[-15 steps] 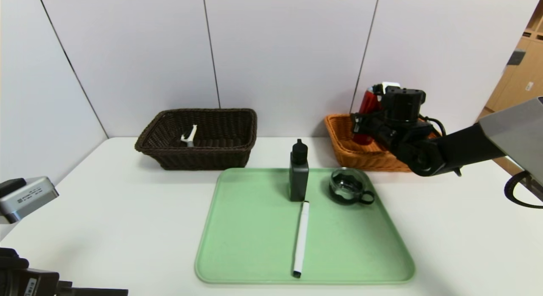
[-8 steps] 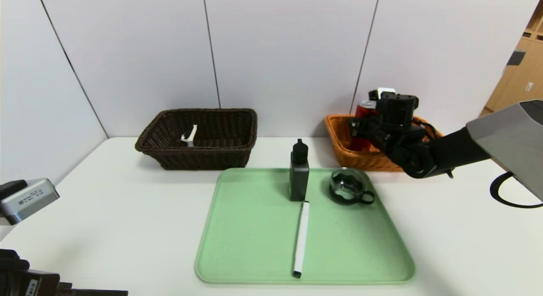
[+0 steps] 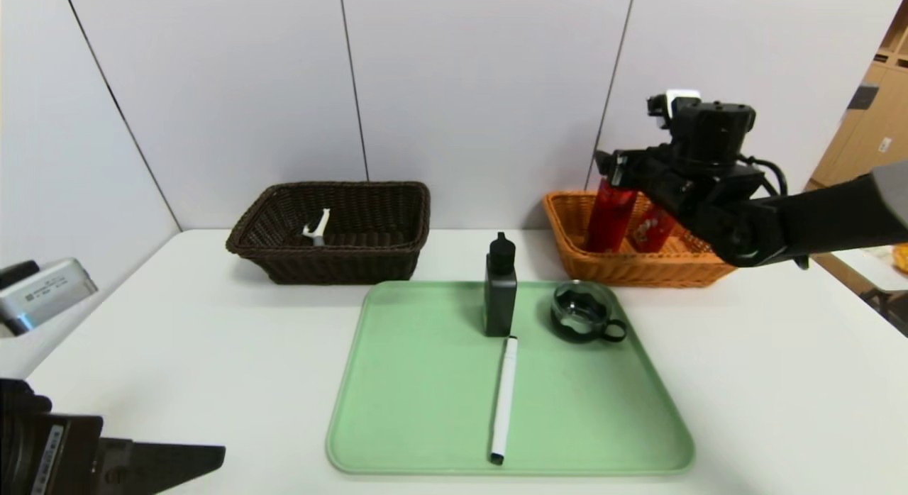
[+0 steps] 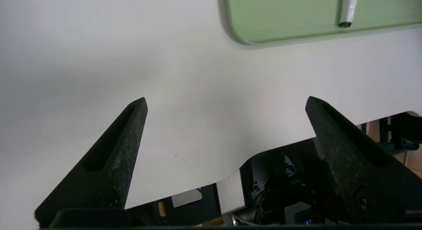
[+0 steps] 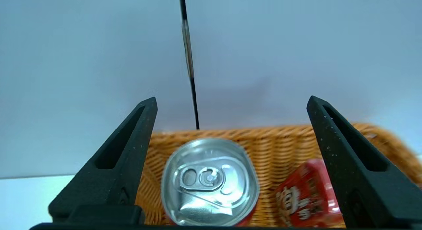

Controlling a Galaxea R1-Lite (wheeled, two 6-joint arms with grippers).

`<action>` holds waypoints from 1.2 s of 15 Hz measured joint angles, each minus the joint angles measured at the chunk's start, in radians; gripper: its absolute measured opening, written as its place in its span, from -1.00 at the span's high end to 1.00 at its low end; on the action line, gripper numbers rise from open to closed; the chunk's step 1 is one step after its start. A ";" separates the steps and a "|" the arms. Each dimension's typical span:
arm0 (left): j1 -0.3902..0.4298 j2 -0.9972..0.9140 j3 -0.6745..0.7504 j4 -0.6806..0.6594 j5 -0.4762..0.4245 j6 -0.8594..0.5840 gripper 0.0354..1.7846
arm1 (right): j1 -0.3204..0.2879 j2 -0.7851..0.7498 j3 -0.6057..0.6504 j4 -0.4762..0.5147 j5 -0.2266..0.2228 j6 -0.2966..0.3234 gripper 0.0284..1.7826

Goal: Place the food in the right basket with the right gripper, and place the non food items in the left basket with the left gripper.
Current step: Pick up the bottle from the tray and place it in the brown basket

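Right gripper [image 5: 230, 101] hangs above the orange basket [image 3: 624, 268] at the counter's back right, fingers wide, holding nothing; red can [image 3: 608, 215] upright inside, red carton [image 3: 651, 229] beside it. Food looks done. Marker [image 3: 504, 399] lies on the green tray [image 3: 425, 410], long axis front-to-back, black bottle [image 3: 499, 289] and glass cup [image 3: 583, 310] behind it. Left gripper [image 4: 226, 103], fingers wide, over the front-left counter edge, is nearer. Peeler [image 3: 317, 227] already in the dark brown basket [image 3: 340, 264]. White counter, plain wall behind.

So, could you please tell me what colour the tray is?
Pale green; the flat rectangular tray shows best in the head view.
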 joint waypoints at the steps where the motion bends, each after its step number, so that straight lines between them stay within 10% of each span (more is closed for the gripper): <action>1: -0.006 0.032 -0.046 -0.002 0.001 -0.003 -0.89 | 0.000 -0.043 -0.003 0.037 0.004 -0.004 -0.78; 9: -0.164 0.432 -0.319 -0.202 0.210 -0.006 -0.89 | -0.076 -0.321 -0.187 0.754 0.116 0.035 -0.87; 12: -0.236 0.573 -0.328 -0.344 0.323 -0.012 -0.89 | -0.136 -0.391 -0.284 1.138 0.269 -0.014 -0.88; 18: -0.350 0.756 -0.334 -0.539 0.423 -0.096 -0.89 | -0.170 -0.473 -0.223 1.256 0.301 -0.023 -0.90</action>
